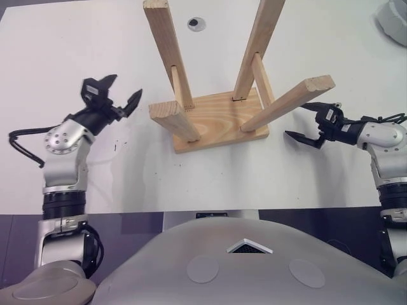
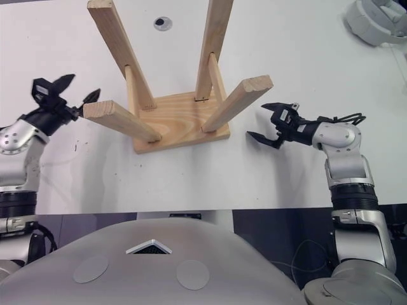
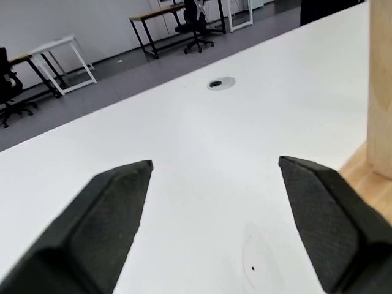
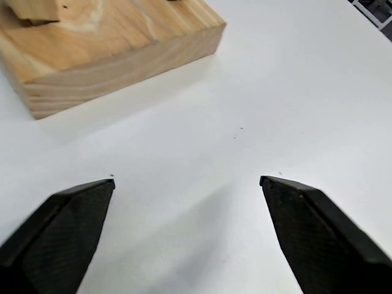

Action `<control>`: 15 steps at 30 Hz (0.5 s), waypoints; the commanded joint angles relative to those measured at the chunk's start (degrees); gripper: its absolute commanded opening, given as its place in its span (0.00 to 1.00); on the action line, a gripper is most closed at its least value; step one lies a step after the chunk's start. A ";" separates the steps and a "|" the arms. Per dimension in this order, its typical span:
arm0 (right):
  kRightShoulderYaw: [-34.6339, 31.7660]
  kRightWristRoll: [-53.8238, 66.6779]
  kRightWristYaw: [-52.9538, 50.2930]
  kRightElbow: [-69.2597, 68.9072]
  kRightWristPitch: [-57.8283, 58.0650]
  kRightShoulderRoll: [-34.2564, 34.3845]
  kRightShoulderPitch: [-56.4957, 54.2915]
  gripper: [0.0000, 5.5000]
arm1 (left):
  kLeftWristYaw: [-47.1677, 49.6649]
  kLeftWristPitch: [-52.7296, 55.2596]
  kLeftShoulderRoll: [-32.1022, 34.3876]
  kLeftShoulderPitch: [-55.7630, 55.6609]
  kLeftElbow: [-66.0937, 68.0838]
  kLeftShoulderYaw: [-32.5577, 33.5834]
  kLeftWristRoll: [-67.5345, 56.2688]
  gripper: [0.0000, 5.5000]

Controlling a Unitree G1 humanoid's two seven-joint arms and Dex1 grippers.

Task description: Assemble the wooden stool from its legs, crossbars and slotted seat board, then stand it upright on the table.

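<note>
White table, stool upside down, seat board flat, legs upward

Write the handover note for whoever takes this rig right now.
Left pincer: open, empty, on the stool's left.
Right pincer: open, empty, on its right.
Stool: looks assembled, upside down, seat board flat on the table, four legs pointing up, crossbars between them.
Left to do: turn it over to stand on its legs.
</note>
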 commanded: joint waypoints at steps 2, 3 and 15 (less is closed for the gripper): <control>4.34 -4.55 -2.58 10.95 -2.35 5.75 -9.69 0.81 | -3.43 0.93 5.04 5.50 4.52 -8.09 10.76 0.69; 6.24 -5.74 -1.76 13.58 -2.62 7.11 -11.40 0.81 | -3.91 0.94 5.11 5.04 6.40 -10.76 13.18 0.69; 11.48 -5.29 6.03 6.80 3.17 4.86 -11.11 0.81 | -5.61 5.13 -4.05 -3.90 0.46 -21.68 13.07 0.69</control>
